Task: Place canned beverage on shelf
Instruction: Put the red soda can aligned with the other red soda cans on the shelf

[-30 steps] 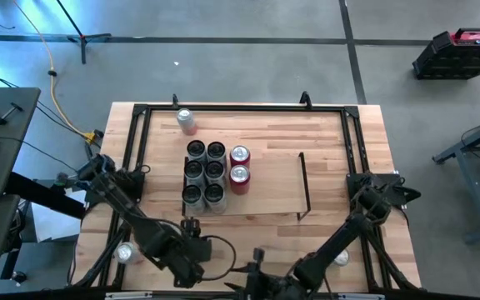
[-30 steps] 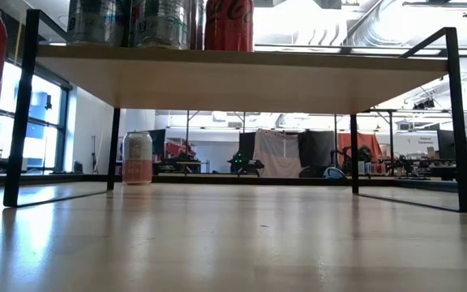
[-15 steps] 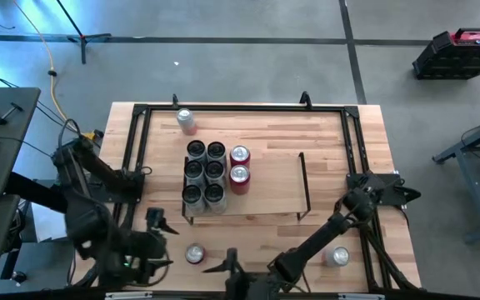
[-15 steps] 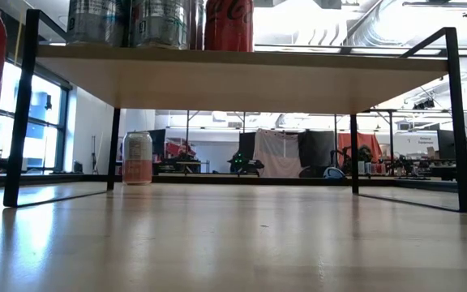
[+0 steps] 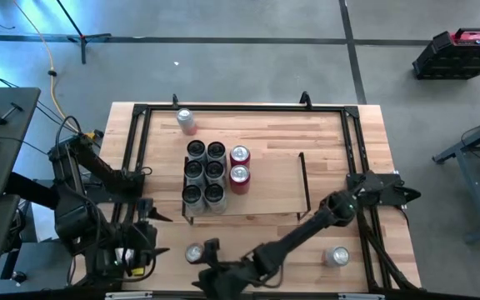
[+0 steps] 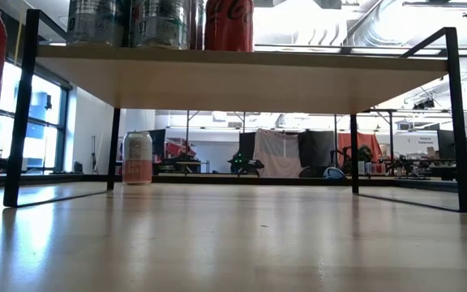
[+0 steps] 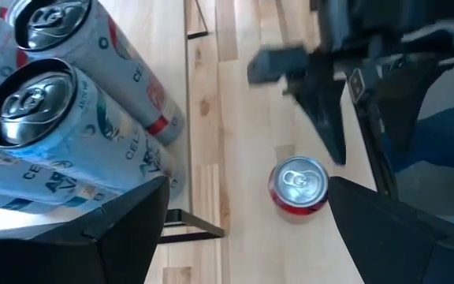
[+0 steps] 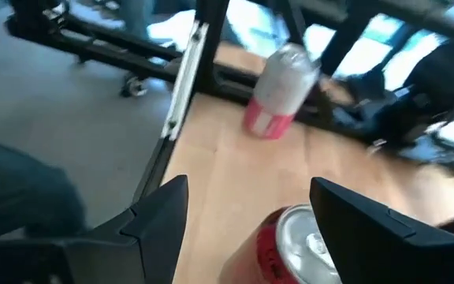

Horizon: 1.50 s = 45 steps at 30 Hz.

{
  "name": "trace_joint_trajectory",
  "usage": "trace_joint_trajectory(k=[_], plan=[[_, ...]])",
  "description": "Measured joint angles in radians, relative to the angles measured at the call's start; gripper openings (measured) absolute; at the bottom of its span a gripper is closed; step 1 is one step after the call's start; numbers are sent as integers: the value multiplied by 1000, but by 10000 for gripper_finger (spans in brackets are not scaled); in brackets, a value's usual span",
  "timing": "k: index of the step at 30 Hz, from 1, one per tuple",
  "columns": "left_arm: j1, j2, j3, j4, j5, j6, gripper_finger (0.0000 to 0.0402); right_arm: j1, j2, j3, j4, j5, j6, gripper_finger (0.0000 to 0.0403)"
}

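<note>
High view – handoff spot, arms swapped

Shows the left gripper [image 7: 248,185] now backed off to the table's left edge, when a second ago it was sitting low at the middle of the front edge. Leaves a red can [image 5: 194,252] standing upright on the bare tabletop, just in front of the shelf [image 5: 273,179] and not on it. Also shows the right arm swung across from its own side, putting the right gripper [image 8: 249,185] right beside that can.

Means, by the look of it, a pass-over: can dropped within reach, pickup by the right arm probably next, lift onto the board not yet started.

Going by the right wrist view – fingers spread apart, red can's top poking up between them and closer to one finger, nothing clamped yet. Can't confirm any contact. Left fingers wide open too, holding nothing.

Worth noting for placement: six silver cans [image 5: 204,172] and two red ones [image 5: 239,164] crowd the shelf's left part, with plenty of bare wood on its right half.
</note>
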Motion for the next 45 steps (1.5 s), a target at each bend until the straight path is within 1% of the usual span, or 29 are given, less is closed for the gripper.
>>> trace_joint_trajectory(k=[2,3,8,19,24,30,34,37,40,43,45], plan=[[0,0,0,-10,-3,0,335,-20,0,-19,5,-60,15,252],[0,0,0,-15,-4,0,335,-28,0,-28,3,-67,27,252],[3,0,0,-45,-4,-10,335,-45,1,-58,-5,-79,45,252],[36,-2,0,-52,-13,-10,335,-30,1,-57,-74,-83,80,252],[44,-2,0,-52,-22,-10,335,-30,0,-54,-97,-121,126,252],[50,-2,0,-53,-30,-8,335,-30,-5,-53,-128,-105,134,252],[50,-2,0,-54,-30,-7,335,-23,-6,-8,-238,-97,156,252],[50,-2,0,-54,-30,-7,335,-17,-7,42,-362,-54,189,252],[50,-2,0,-55,-30,-8,335,-11,-34,28,-409,-12,228,252],[50,-2,0,-57,-30,-8,335,-6,-40,40,-415,28,244,252],[50,-2,0,-57,-30,-8,335,-2,-41,40,-333,61,197,252]])
